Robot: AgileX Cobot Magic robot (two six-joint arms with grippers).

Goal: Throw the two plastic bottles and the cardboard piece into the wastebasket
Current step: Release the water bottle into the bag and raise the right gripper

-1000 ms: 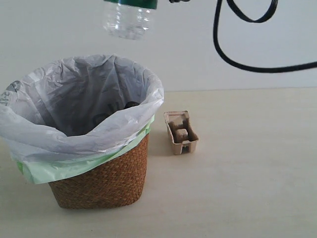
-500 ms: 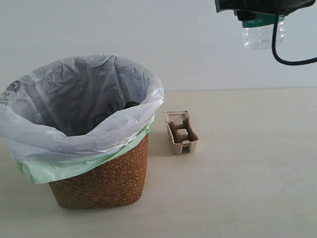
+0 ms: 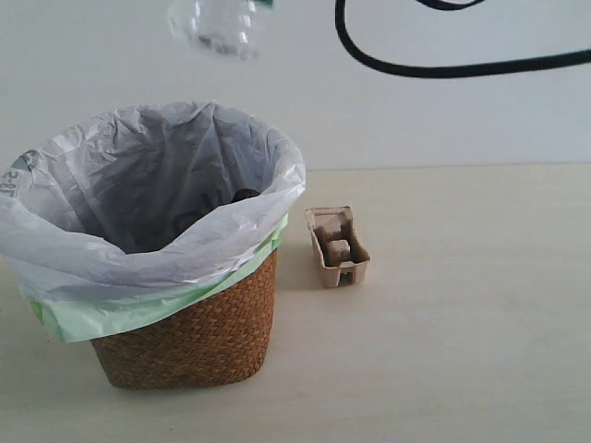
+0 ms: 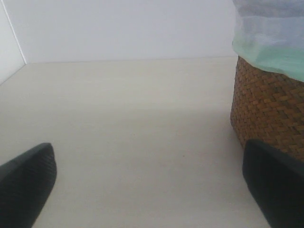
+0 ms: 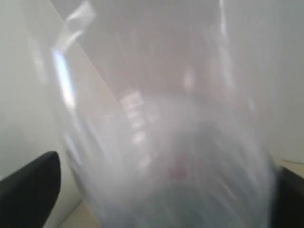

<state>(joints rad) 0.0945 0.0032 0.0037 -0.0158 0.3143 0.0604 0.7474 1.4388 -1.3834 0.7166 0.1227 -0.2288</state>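
The clear bottle with the green label (image 3: 214,26) hangs at the top edge of the exterior view, above the wastebasket (image 3: 185,332), bottom end down. In the right wrist view the same bottle (image 5: 161,123) is a blur that fills the gap of my right gripper (image 5: 159,194), which is opening. The cardboard piece (image 3: 337,246) lies on the table just right of the basket. My left gripper (image 4: 149,190) is open over bare table, with the wastebasket (image 4: 268,107) close beside one finger. The bottle with the black cap is hidden.
A black cable (image 3: 443,66) loops across the top right of the exterior view. The white bag (image 3: 138,240) flares wide over the basket rim. A pale wall stands behind the table (image 3: 462,323).
The clear bottle was above the basket, swung far to the right half a second ago, and is now back at the left above the basket. The cardboard piece and basket have not moved.
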